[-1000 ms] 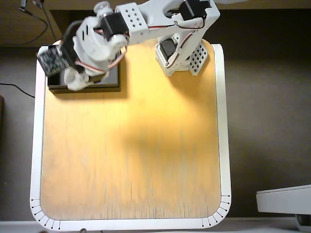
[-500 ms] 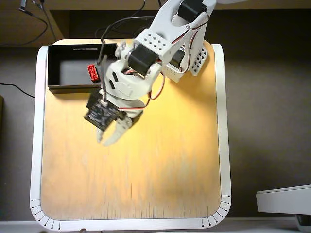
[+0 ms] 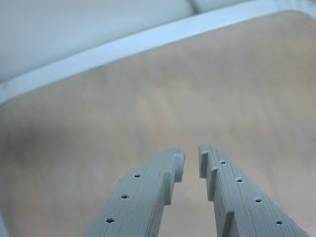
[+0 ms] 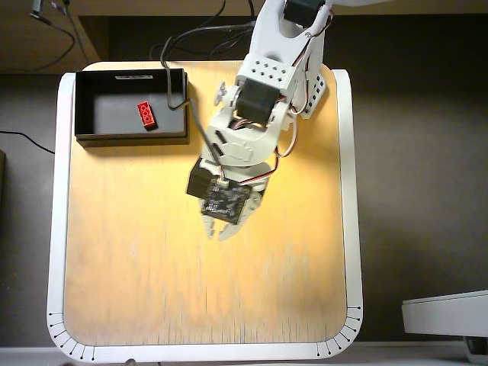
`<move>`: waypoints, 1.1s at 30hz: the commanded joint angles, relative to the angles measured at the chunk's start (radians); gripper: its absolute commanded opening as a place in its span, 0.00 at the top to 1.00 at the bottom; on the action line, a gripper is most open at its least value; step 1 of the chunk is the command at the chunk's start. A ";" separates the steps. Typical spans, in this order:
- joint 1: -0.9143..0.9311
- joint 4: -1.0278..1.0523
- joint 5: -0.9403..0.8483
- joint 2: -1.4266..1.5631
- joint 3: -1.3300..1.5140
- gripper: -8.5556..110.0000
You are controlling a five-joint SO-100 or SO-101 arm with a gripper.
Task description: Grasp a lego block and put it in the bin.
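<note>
In the overhead view a small red lego block (image 4: 146,115) lies inside the black bin (image 4: 84,107) at the table's far left corner. My gripper (image 4: 217,231) hangs over the middle of the wooden table, well to the right of and below the bin, holding nothing. In the wrist view the two grey fingers (image 3: 191,159) are nearly together with a narrow gap between the tips and only bare wood under them. The block and the bin are out of the wrist view.
The table (image 4: 152,290) is light wood with a white rim (image 4: 53,229). Cables (image 4: 183,38) run behind the bin at the far edge. A white object (image 4: 446,313) sits off the table at the lower right.
</note>
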 commanded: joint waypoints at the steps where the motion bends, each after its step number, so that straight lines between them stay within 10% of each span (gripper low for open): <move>1: -0.100 -0.032 -0.003 0.173 0.044 0.93; 33: -0.272 -0.169 0.163 0.957 0.983 0.93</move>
